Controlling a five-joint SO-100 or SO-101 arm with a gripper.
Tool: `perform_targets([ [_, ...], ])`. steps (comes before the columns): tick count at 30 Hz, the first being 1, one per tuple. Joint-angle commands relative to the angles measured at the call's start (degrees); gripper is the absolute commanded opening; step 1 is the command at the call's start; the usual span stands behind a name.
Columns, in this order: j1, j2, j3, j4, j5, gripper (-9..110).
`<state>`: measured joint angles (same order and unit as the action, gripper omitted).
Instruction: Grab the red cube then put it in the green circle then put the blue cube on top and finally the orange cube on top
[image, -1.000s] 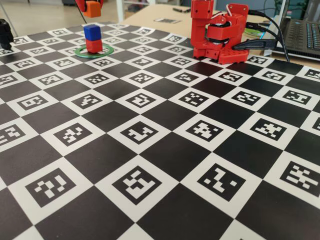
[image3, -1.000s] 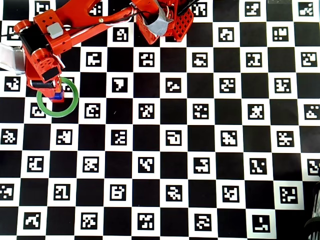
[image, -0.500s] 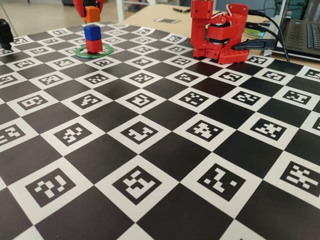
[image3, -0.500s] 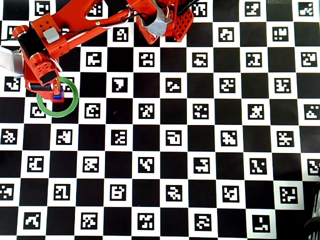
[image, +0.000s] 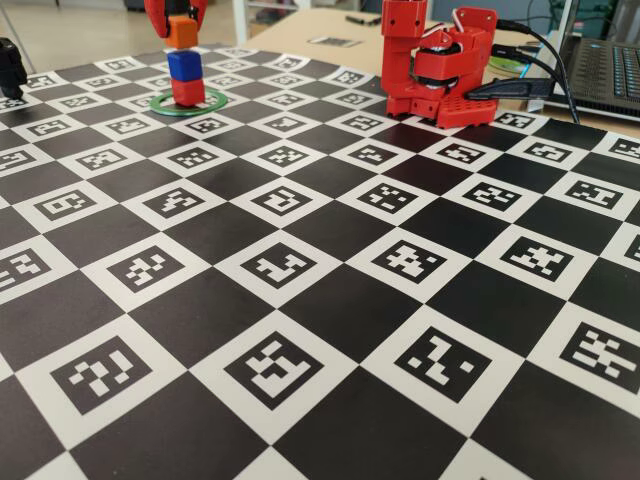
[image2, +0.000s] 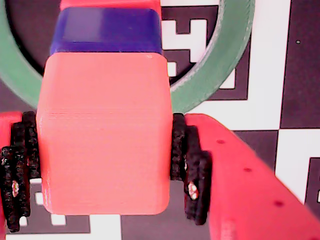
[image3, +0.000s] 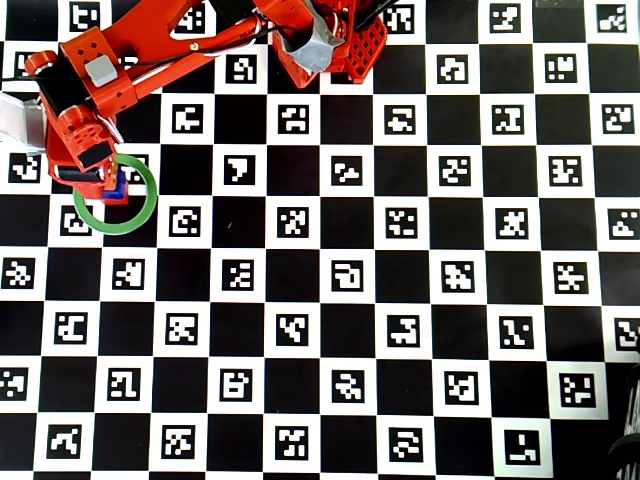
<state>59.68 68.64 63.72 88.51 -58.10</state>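
We see the gripper (image2: 102, 165) pinching the orange cube (image2: 102, 132) between its 2 black ridged pads (image2: 192, 170), 1 pad pressed against each side face of the cube. In the fixed view the orange cube (image: 181, 31) hangs in the air directly above the blue cube (image: 184, 65), with a small gap between them.

The blue cube sits squarely on the red cube (image: 188, 92), and that red cube stands inside the green circle (image: 212, 101) on the checkered marker board (image: 330, 300). In the wrist view the blue cube (image2: 107, 30) shows just past the orange cube's far edge, with the green circle (image2: 222, 60) curving around both. From overhead, the arm (image3: 130, 60) covers most of the stack; only parts of the orange, blue and red cubes peek out at the green circle (image3: 140, 215).
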Motion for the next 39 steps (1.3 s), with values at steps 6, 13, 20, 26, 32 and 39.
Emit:
perform_targets([
  [6,0.70,1.49,0.79,-1.32,0.26,13],
  [13,0.53,1.49,0.79,-1.49,0.53,13],
  [20,0.35,1.58,1.05,-1.67,0.62,13],
  [26,0.53,1.85,2.02,-2.11,0.18,27],
  [32,0.70,3.25,2.20,-2.02,0.09,41],
  [39,1.05,6.86,-0.35,1.05,0.18,46],
])
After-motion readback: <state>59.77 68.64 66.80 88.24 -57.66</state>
